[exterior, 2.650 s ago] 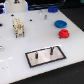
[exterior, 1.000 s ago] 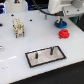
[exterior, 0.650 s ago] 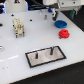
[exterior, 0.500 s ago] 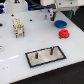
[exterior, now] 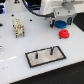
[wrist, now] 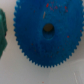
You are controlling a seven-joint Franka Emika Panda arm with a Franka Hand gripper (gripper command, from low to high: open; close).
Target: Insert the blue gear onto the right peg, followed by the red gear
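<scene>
The blue gear point(exterior: 61, 23) lies flat on the white table at the exterior view's right, partly hidden under my gripper point(exterior: 59, 21). The gripper hangs just above it, and its dark fingers seem to stand apart on either side of the gear. In the wrist view the blue gear point(wrist: 48, 31) fills the picture with its centre hole in the middle, and no fingers show. The red gear point(exterior: 64, 34) lies on the table just in front of the blue one. The right peg point(exterior: 50, 50) stands on the black-framed grey plate point(exterior: 58, 56), bare.
The plate's left peg point(exterior: 37, 54) stands beside the right one. A beige block-like object point(exterior: 18, 27) stands at the exterior view's left. A green object point(wrist: 2, 35) shows at the edge of the wrist view, beside the blue gear.
My arm has come down and to the exterior view's right, from above the table's back to just over the blue gear. The gears and the plate have not moved.
</scene>
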